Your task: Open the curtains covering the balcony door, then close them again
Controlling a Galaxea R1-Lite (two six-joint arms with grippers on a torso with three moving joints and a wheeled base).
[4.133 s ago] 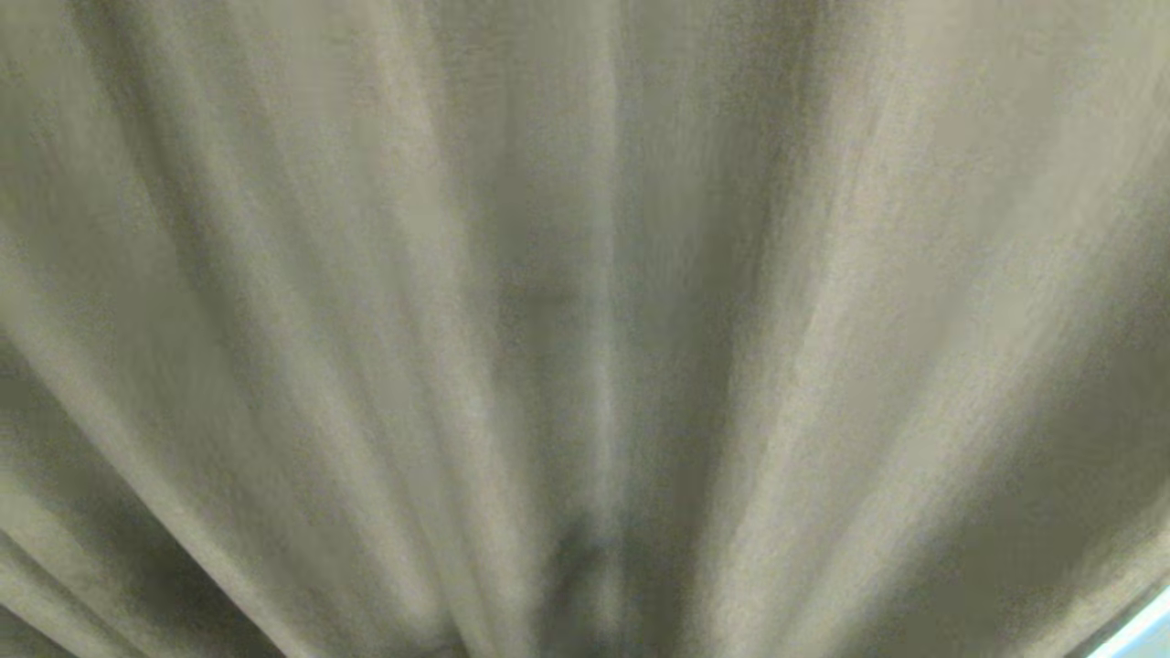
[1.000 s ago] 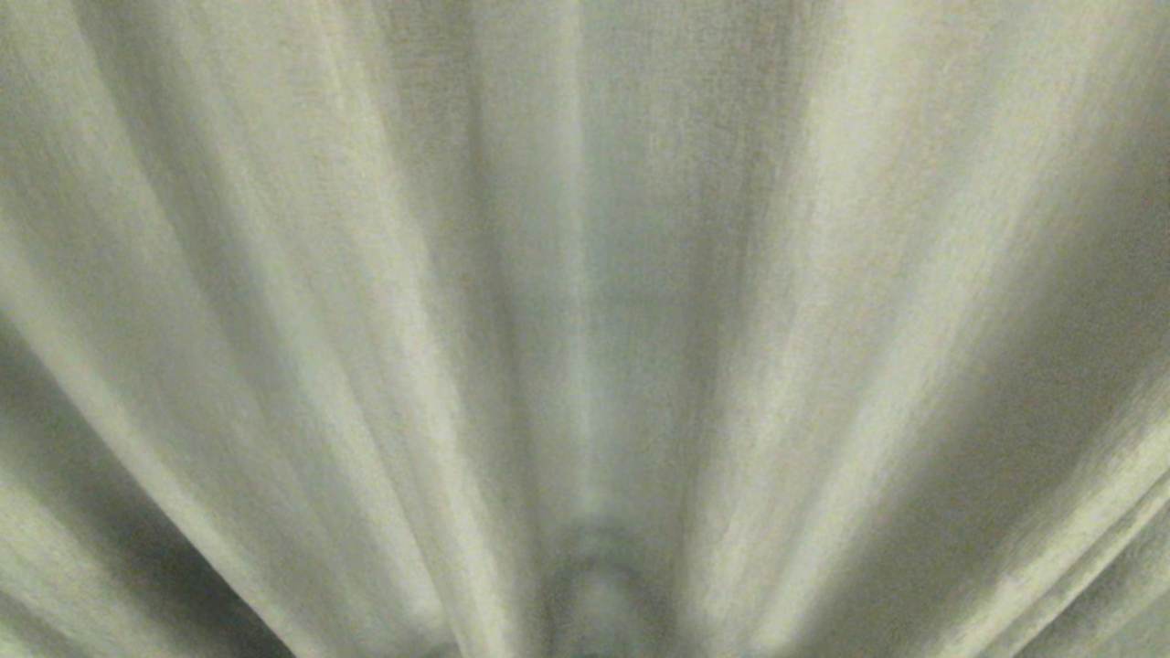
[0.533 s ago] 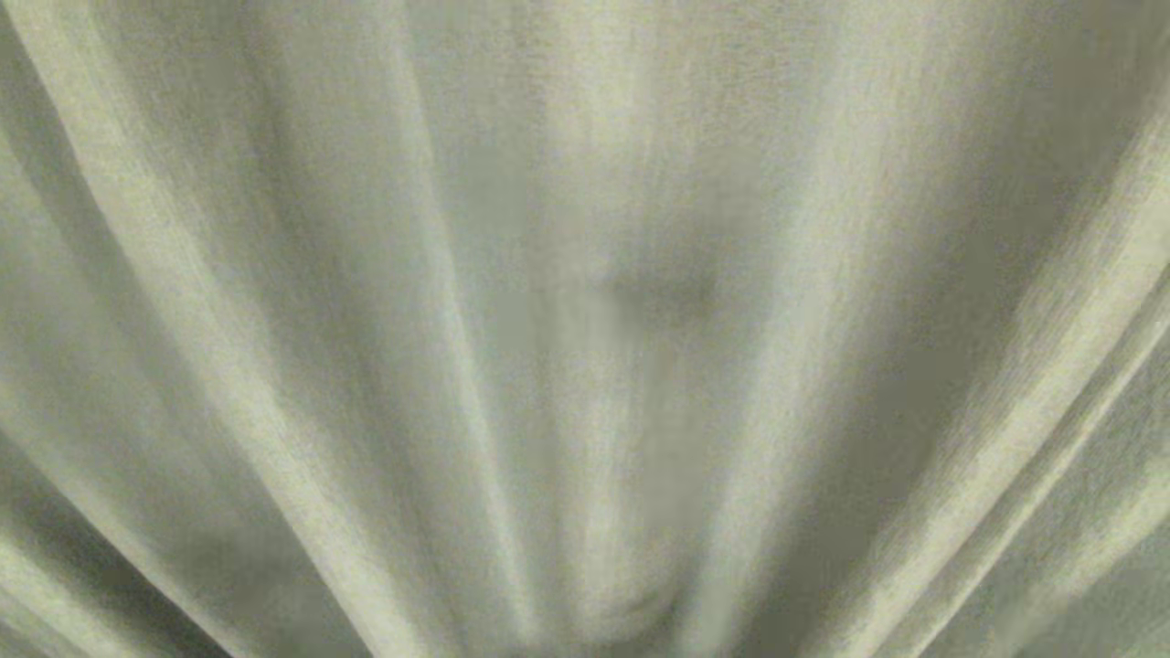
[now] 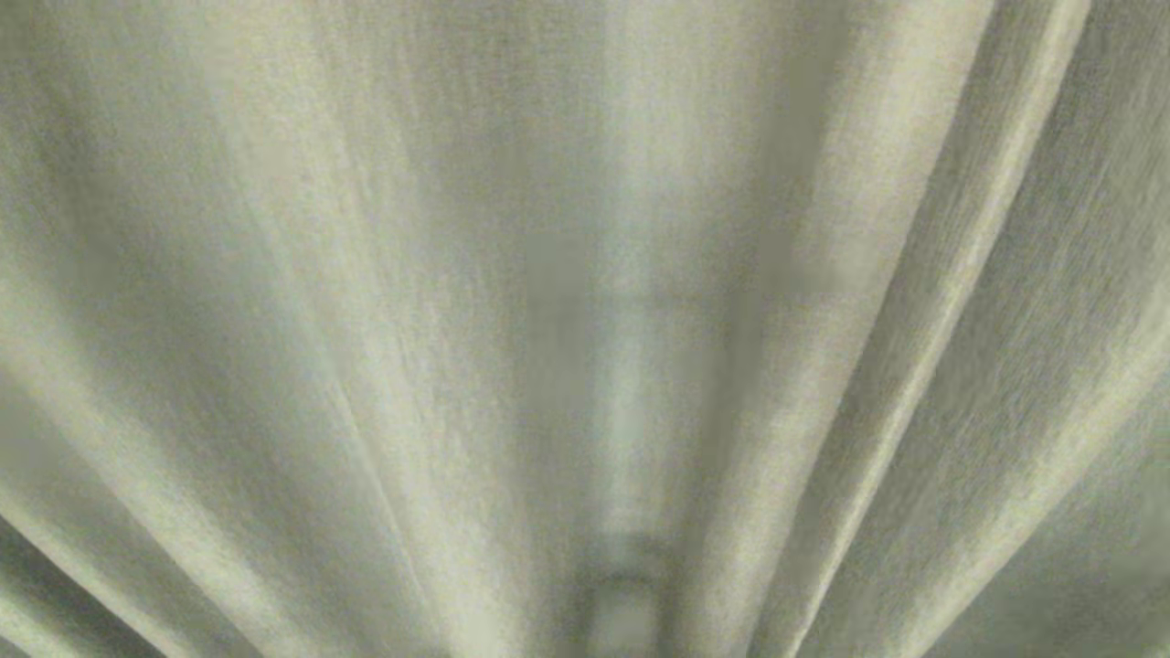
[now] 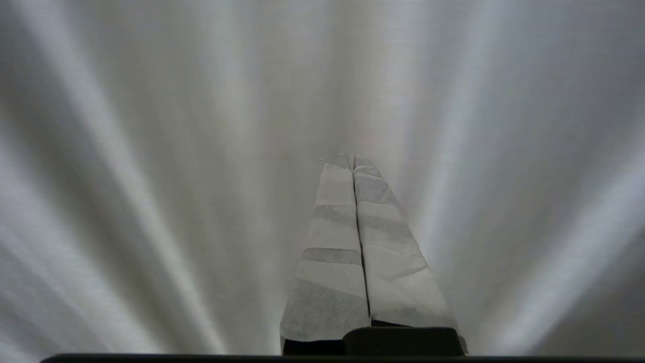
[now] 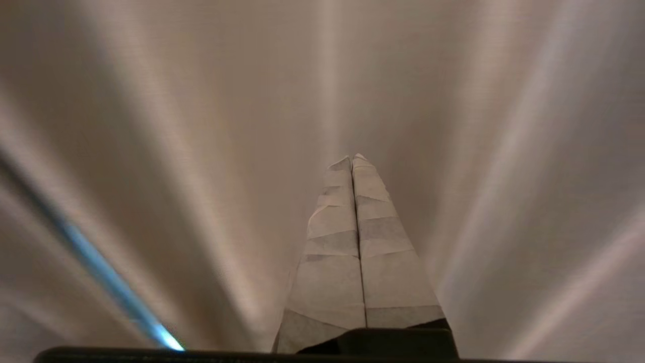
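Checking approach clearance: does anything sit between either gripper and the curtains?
Nothing visible does. The left gripper and right gripper, fingers shut and empty, point straight at the curtains, with only folds ahead. Whether the tips touch the fabric cannot be told.

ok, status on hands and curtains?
Left hand shut, empty, tips at fabric. Right hand same. Curtains fill head view; door not visible.

Curtains (image 4: 457, 320) filling whole head view, folds hanging close, blocking everything ahead. Left gripper (image 5: 352, 160) facing fabric wall, jaws pressed together, no opening showing around it. Right gripper (image 6: 352, 159) facing same kind of fabric, jaws together; thin bright slit (image 6: 101, 267) showing between folds to one side, only gap visible.
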